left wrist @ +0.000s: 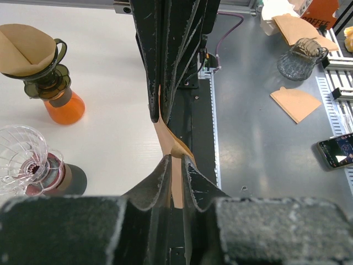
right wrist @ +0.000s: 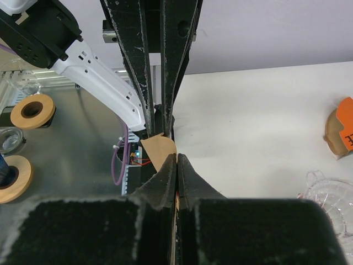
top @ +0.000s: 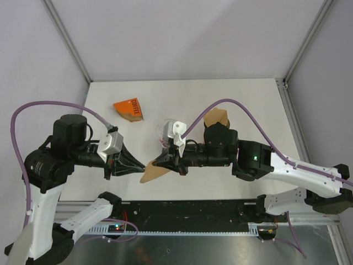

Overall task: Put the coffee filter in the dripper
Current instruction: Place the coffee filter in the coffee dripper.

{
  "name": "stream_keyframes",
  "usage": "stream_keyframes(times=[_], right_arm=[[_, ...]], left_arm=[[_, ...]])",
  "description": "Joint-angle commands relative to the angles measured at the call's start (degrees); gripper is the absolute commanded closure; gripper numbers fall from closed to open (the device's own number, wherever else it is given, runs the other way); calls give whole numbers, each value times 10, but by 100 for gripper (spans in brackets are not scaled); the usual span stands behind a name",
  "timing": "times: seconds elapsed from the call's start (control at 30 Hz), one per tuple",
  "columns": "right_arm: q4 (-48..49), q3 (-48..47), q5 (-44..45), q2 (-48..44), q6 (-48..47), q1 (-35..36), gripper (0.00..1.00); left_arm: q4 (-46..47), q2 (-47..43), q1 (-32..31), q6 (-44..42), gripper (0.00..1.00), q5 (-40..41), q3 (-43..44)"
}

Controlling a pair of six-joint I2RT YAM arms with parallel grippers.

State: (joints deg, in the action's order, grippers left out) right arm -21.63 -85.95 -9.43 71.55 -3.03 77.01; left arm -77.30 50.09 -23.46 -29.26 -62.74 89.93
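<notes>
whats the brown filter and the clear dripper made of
Coffee filter: looks like thin unbleached paper, matte tan, bending and creasing where it is pinched.
Dripper: clear and glossy, with ribbed walls you can see through. It could be glass or clear plastic; the pictures cannot settle which.

Filter point(top: 155, 172) = matt brn paper, dripper point(left wrist: 19, 150) clear glossy, table point(top: 231, 96) smooth matt wht
</notes>
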Motion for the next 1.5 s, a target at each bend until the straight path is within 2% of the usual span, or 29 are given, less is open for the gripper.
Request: stream_keyframes(times=[0.0,0.17,0.53,0.6,0.77,0.9,0.97,1.13,1.23,1.33,1.47], right_arm=[[13,-16,9,-5,6,2,100],[10,-18,8,-2,6,2,100],[5,-17,12,-2,6,2,100],[3,-16,9,-3,4,2,100],[-14,-11,-19,-12,-9,2,100],[-7,0,-38,-23,-16,3,100],[0,7,-46,-29,-19,2,100],[33,36,3,-77,-2,-2,100],[69,68,-9,-111,12,-9,100],[96,88,-38,-128,22,-10,100],[131,100,-48,-127,28,-8,100]], left_arm=[[3,-2,-1,19,84,-16,-2],[8,-1,2,31,88,-27,-1],[10,-3,6,41,73,-48,-4],[10,-3,6,41,73,-51,-3],[12,-1,7,40,95,-25,-5],[29,-3,10,52,98,8,-14],[35,-4,11,53,84,12,-16],[38,-15,12,24,37,6,-12],[56,-19,17,1,28,4,-12],[63,-16,24,-22,17,-39,-13],[67,-11,35,-41,13,-92,-19]])
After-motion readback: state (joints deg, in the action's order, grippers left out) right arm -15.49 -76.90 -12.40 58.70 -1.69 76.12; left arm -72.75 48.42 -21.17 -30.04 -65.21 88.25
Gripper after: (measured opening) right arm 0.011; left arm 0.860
